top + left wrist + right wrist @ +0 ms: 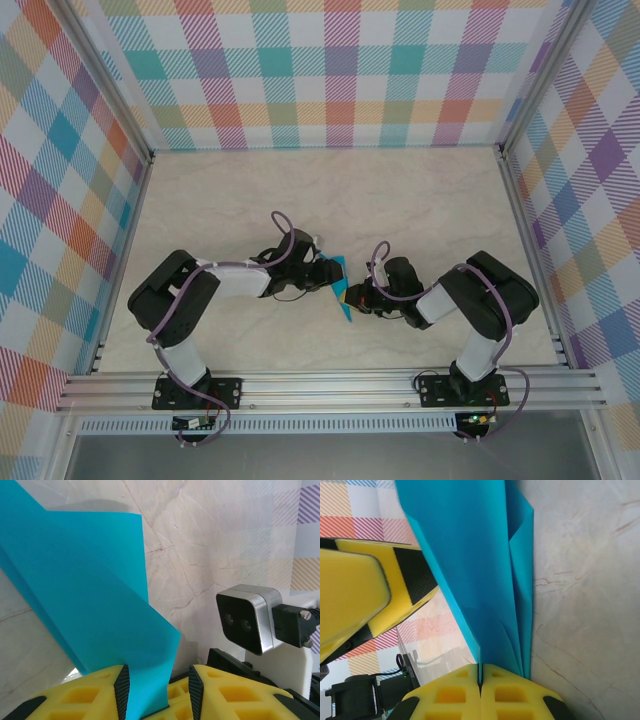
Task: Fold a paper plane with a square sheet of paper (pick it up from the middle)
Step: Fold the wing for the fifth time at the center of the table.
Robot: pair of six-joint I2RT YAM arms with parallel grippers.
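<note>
1. Looking down from the top external view, the thin cyan-blue paper sheet, partly folded, stands on edge over the pale marbled bench. The left pincer is just beside the sheet on its left, and the right pincer is just beside it on its right. Whether the sheet's near tip touches the bench I cannot tell.
2. From the left wrist, the sheet rises out of the left pincer, whose jaws stand at a middling width. The sheet lies against one black pad with a clear gap to the other, so nothing is pinched there.
3. From the right wrist, the right pincer is closed tight on the sheet along a folded edge, with the layers fanning upward. A yellow foam finger of the left arm sits to the left of the sheet.
4. As I judge the risks, one narrow pinch carries the whole sheet. If the left jaws close off-line, the tug could slide the sheet, tear it or press a skewed crease. The pincers are also near each other, so a misjudged approach could knock them together and drop the sheet.
</note>
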